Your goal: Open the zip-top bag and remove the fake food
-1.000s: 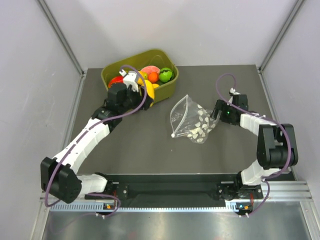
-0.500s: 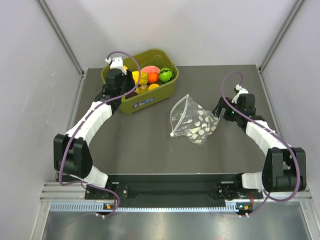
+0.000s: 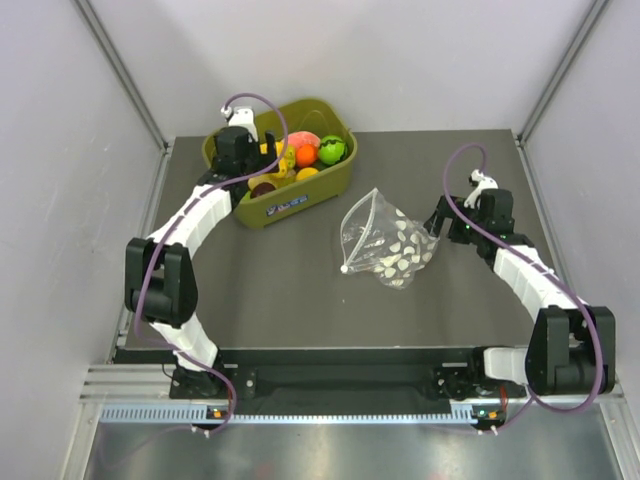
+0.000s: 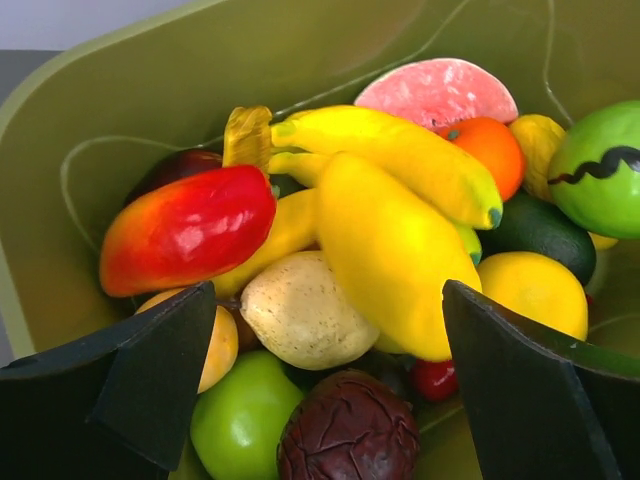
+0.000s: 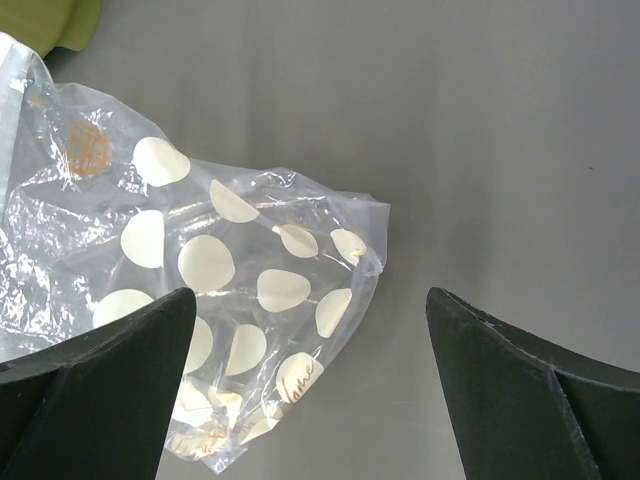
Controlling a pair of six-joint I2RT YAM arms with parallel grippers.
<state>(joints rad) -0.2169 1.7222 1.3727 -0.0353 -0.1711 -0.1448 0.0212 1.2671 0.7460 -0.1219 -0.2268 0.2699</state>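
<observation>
The zip-top bag point(image 3: 385, 245) lies limp and crumpled on the dark table, clear with white oval dots point(image 5: 205, 265). My right gripper point(image 3: 437, 227) hovers just right of it, open point(image 5: 310, 390), with the bag's corner between its fingers but untouched. The fake food sits in the olive-green tub point(image 3: 300, 195): a red piece point(image 4: 185, 230), a yellow banana bunch point(image 4: 390, 220), an orange piece point(image 4: 490, 145) and a round green piece point(image 4: 605, 170). My left gripper point(image 3: 265, 160) hangs open over that pile point(image 4: 330, 400), holding nothing.
In the tub point(image 4: 150, 90) also lie a pink watermelon slice point(image 4: 435, 90), a dark purple wrinkled fruit point(image 4: 350, 425), a pale potato-like piece point(image 4: 305, 310) and a green apple point(image 4: 240, 420). Grey walls enclose the table on three sides.
My left arm swung from the tub's front to its left back corner and its jaws spread wide over the fruit. My right gripper opened slightly wider beside the bag.
</observation>
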